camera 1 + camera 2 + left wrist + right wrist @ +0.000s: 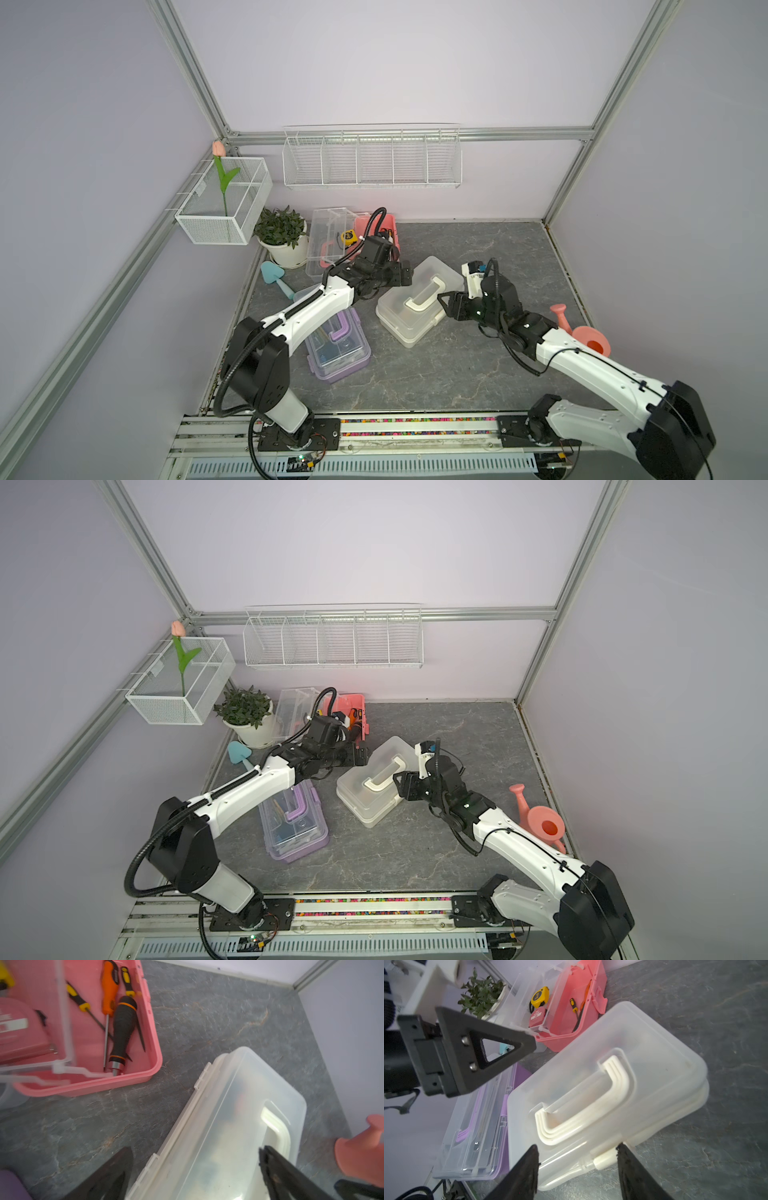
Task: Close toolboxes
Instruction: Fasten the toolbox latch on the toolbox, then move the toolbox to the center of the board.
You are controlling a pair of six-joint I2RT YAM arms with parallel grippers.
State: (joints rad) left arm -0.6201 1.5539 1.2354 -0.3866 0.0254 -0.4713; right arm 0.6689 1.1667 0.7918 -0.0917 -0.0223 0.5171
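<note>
Three toolboxes on the surface (457, 374). The white toolbox (415, 307), lid down, is lying between the left claw (195, 1149) and the right claw (577, 1147). The purple toolbox (340, 353) is sitting under the left arm. The pink toolbox (349, 702) is standing open just behind the left claw, its long axis running toward the back wall, so the left arm is nearer. Both claws are gaping and empty.

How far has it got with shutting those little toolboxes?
Two look done: the purple toolbox and the white toolbox have their lids down, though I cannot tell whether the latches are shut. In hand: nothing gripped; the left gripper and right gripper hang open at the white one. Left: the pink toolbox, lid thrown back, screwdrivers showing.
</note>
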